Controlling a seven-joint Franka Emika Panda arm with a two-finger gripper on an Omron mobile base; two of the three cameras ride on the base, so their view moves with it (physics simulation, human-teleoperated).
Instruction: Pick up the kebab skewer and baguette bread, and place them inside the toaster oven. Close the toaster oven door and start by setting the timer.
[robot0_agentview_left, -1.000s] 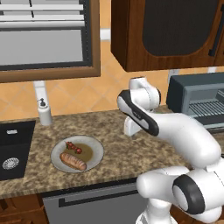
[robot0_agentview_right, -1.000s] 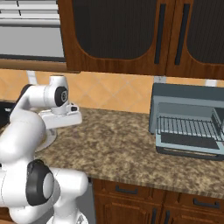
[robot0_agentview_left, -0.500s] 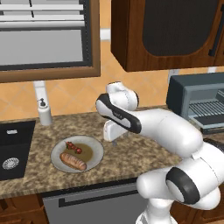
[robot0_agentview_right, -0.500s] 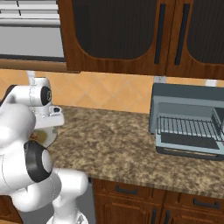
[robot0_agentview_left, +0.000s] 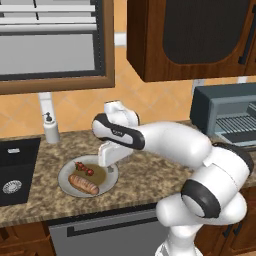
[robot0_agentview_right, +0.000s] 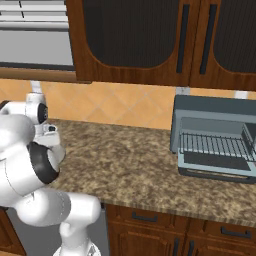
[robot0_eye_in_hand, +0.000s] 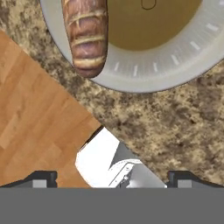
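Observation:
The baguette bread (robot0_agentview_left: 83, 184) lies at the front of a grey plate (robot0_agentview_left: 64, 179) on the granite counter, with the kebab skewer (robot0_agentview_left: 83, 168) just behind it. My gripper (robot0_agentview_left: 106, 164) points down over the plate's right side, open and holding nothing. In the hand view the baguette bread (robot0_eye_in_hand: 85, 35) lies across the plate's rim (robot0_eye_in_hand: 175, 65), well ahead of my gripper (robot0_eye_in_hand: 113, 180), whose fingertips (robot0_eye_in_hand: 41, 179) stand wide apart. The toaster oven (robot0_agentview_left: 225, 117) (robot0_agentview_right: 215, 135) stands far to the right. Its toaster oven door (robot0_agentview_right: 215, 167) is folded down, showing the wire rack.
A soap dispenser (robot0_agentview_left: 50, 127) and a dark sink (robot0_agentview_left: 15, 170) sit left of the plate. Wall cabinets (robot0_agentview_right: 150, 40) hang above the counter. The counter's front edge (robot0_agentview_left: 100, 210) runs close below the plate, and bare granite (robot0_agentview_right: 125, 160) lies between plate and oven.
The arm has swung left along the counter, away from the oven side, and the hand has come down over the plate. The jaws stayed open.

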